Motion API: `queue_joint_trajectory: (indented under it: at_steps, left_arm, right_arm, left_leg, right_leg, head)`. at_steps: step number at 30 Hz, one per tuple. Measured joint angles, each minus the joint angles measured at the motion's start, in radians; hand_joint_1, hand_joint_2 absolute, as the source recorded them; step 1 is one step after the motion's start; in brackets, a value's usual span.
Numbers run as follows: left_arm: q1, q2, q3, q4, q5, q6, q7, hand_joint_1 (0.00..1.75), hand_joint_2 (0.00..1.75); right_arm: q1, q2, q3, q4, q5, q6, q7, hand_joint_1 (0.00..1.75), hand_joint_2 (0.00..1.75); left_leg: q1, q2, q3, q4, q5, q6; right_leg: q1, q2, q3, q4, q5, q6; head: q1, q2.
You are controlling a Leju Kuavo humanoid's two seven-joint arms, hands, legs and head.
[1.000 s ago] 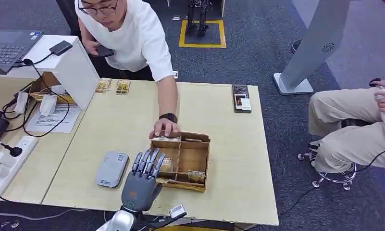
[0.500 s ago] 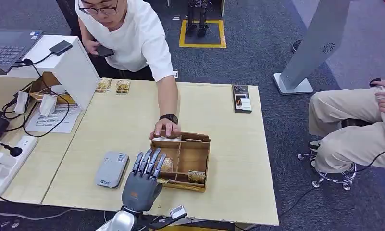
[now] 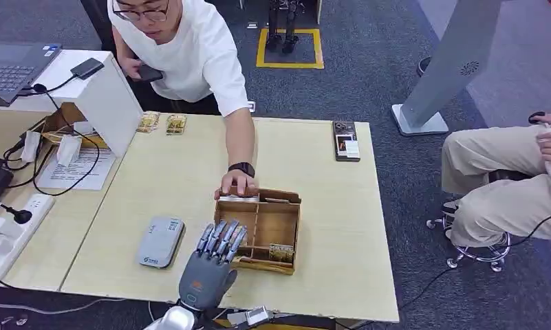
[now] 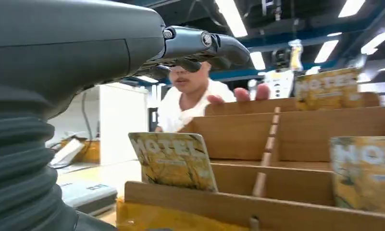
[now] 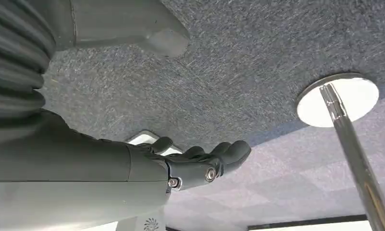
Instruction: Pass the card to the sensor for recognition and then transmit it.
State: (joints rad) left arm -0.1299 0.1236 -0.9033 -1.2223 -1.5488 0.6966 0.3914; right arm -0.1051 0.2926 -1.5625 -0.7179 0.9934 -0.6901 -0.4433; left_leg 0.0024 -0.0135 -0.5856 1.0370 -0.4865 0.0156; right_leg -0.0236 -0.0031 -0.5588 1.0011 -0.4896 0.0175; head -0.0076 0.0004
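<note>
A wooden divided box (image 3: 276,223) sits near the table's front, and a person's hand (image 3: 236,184) rests on its far rim. Yellow hotel cards stand in it: one card (image 4: 173,161) leans in the near left compartment, another card (image 3: 281,252) in the near right one. My left hand (image 3: 214,261) hovers over the near left compartment with its fingers (image 4: 200,45) straight and apart, holding nothing. The grey card sensor (image 3: 160,241) lies just left of that hand. My right hand (image 5: 180,163) hangs over the carpet, its fingers loosely extended and holding nothing.
Two more cards (image 3: 162,123) lie at the table's far edge beside a white stand (image 3: 111,96). A dark phone-like device (image 3: 345,140) lies at the far right. Cables and a power strip (image 3: 14,223) crowd the left desk. A seated person (image 3: 506,179) is at the right.
My left hand has shifted a little to the right and back toward the table's front edge, its fingertips now over the box's near left compartment. The person's hand stays on the box.
</note>
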Motion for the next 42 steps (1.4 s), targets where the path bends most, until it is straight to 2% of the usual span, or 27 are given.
queue_joint_trajectory:
  at_steps: [1, 2, 10, 21, 22, 23, 32, 33, 34, 37, 42]
  left_arm:
    - [0.003, -0.001, 0.0, -0.001, 0.0, 0.0, -0.005, 1.4, 1.75]
    - [0.005, -0.002, 0.0, -0.001, 0.0, 0.0, -0.012, 1.75, 1.75]
    - [0.025, -0.014, 0.017, 0.001, 0.0, 0.0, -0.072, 1.75, 1.75]
    - [0.029, -0.026, 0.04, 0.003, 0.0, 0.002, -0.082, 1.75, 1.75]
    - [0.029, -0.027, 0.042, 0.003, 0.0, 0.002, -0.084, 1.68, 1.75]
    - [0.029, -0.027, 0.043, 0.003, 0.0, 0.002, -0.084, 1.45, 1.75]
    - [0.029, -0.034, 0.058, 0.003, 0.0, 0.003, -0.088, 1.45, 1.75]
    - [0.029, -0.034, 0.058, 0.003, 0.0, 0.003, -0.088, 0.44, 1.75]
    - [0.029, -0.034, 0.058, 0.003, 0.0, 0.003, -0.088, 0.0, 1.75]
    - [0.03, -0.033, 0.058, 0.003, 0.0, 0.003, -0.085, 0.0, 1.75]
    - [0.033, -0.028, 0.058, 0.0, 0.0, 0.003, -0.037, 0.0, 1.75]
  right_arm:
    - [0.0, 0.0, 0.0, 0.0, 0.0, 0.0, 0.0, 0.0, 1.75]
    - [0.0, 0.0, 0.0, 0.0, 0.0, 0.0, 0.0, 0.0, 1.75]
    - [0.0, 0.0, 0.0, 0.0, 0.0, 0.0, 0.0, 0.0, 1.75]
    - [0.0, 0.0, 0.0, 0.0, 0.0, 0.0, 0.0, 0.0, 1.75]
    - [0.0, 0.0, 0.0, 0.0, 0.0, 0.0, 0.0, 0.0, 1.75]
    - [0.0, 0.0, 0.0, 0.0, 0.0, 0.0, 0.0, 0.0, 1.75]
    - [0.0, 0.0, 0.0, 0.0, 0.002, 0.0, -0.003, 0.0, 1.75]
    - [0.0, 0.0, 0.0, 0.0, 0.002, 0.0, -0.003, 0.0, 1.75]
    - [0.0, 0.0, 0.0, 0.0, 0.002, 0.0, -0.003, 0.0, 1.75]
    - [0.0, 0.0, 0.0, 0.0, 0.003, 0.0, -0.003, 0.0, 1.75]
    - [0.0, 0.0, 0.0, 0.0, 0.007, 0.0, -0.003, 0.0, 1.75]
  left_leg:
    - [0.0, 0.0, 0.0, 0.0, 0.0, 0.0]
    - [0.0, 0.0, 0.0, 0.0, 0.0, 0.0]
    - [0.0, 0.0, 0.0, 0.0, 0.0, 0.0]
    - [0.0, 0.0, 0.0, 0.0, 0.0, 0.0]
    - [0.0, 0.0, 0.0, 0.0, 0.0, 0.0]
    - [0.0, 0.0, 0.0, 0.0, 0.0, 0.0]
    - [0.0, 0.0, 0.0, 0.0, 0.0, 0.0]
    - [0.0, 0.0, 0.0, 0.0, 0.0, 0.0]
    - [0.0, 0.0, 0.0, 0.0, 0.0, 0.0]
    - [0.0, 0.0, 0.0, 0.0, 0.0, 0.0]
    - [0.0, 0.0, 0.0, 0.0, 0.0, 0.0]
  right_leg:
    - [0.0, 0.0, 0.0, 0.0, 0.0, 0.0]
    - [0.0, 0.0, 0.0, 0.0, 0.0, 0.0]
    - [0.0, 0.0, 0.0, 0.0, 0.0, 0.0]
    - [0.0, 0.0, 0.0, 0.0, 0.0, 0.0]
    - [0.0, 0.0, 0.0, 0.0, 0.0, 0.0]
    - [0.0, 0.0, 0.0, 0.0, 0.0, 0.0]
    - [0.0, 0.0, 0.0, 0.0, 0.0, 0.0]
    - [0.0, 0.0, 0.0, 0.0, 0.0, 0.0]
    - [0.0, 0.0, 0.0, 0.0, 0.0, 0.0]
    - [0.0, 0.0, 0.0, 0.0, 0.0, 0.0]
    - [0.0, 0.0, 0.0, 0.0, 0.0, 0.0]
  head:
    - [0.0, 0.0]
    - [0.0, 0.0]
    - [0.0, 0.0]
    - [0.0, 0.0]
    - [0.0, 0.0]
    - [0.0, 0.0]
    - [0.0, 0.0]
    - [0.0, 0.0]
    - [0.0, 0.0]
    - [0.0, 0.0]
    - [0.0, 0.0]
